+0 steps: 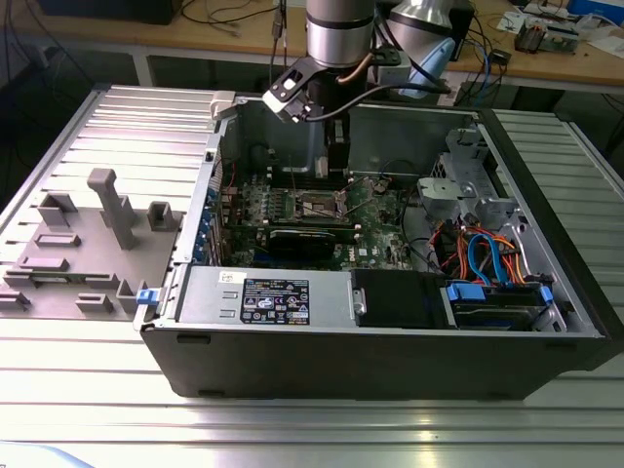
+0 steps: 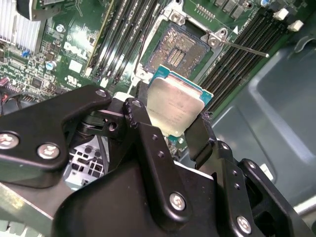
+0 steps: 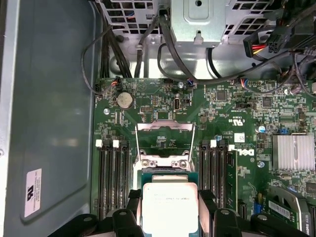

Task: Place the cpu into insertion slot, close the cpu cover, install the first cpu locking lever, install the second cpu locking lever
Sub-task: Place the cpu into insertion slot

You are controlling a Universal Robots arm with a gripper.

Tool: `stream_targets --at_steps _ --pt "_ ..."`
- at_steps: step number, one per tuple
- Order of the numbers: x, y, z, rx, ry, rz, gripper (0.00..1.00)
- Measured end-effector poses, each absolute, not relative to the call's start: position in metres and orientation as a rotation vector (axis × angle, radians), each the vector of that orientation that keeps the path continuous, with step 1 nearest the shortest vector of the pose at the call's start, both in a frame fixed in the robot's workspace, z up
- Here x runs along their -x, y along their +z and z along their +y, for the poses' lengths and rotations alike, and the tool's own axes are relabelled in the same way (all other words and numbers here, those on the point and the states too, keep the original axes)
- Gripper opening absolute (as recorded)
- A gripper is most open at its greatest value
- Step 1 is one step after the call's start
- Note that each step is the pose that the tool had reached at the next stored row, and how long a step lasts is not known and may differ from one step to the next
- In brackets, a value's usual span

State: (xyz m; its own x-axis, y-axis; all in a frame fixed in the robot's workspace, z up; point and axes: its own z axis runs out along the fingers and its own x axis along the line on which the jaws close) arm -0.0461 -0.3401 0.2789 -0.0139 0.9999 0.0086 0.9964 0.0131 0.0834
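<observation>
One cpu (image 2: 175, 106), clamped by two opposite edges between the two black fingers (image 2: 142, 127) of the single pincer (image 2: 170, 123). Held off the board, near the one insertion slot (image 2: 180, 47), not seated. Slot open, contact field bare. One cpu cover (image 3: 165, 127) swung back off the slot. One thin lever rod (image 2: 247, 49) sticking out free. Arm (image 1: 341, 29) reaching straight down into open computer case (image 1: 390, 341) on table (image 1: 292, 429).
</observation>
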Motion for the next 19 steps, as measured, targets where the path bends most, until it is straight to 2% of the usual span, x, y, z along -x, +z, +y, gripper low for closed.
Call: stream_targets --at_steps 7,19 --pt "0.046 0.267 -0.34 -2.168 0.101 2.198 0.54" --pt "0.046 0.265 -0.34 -2.173 0.101 2.193 0.54"
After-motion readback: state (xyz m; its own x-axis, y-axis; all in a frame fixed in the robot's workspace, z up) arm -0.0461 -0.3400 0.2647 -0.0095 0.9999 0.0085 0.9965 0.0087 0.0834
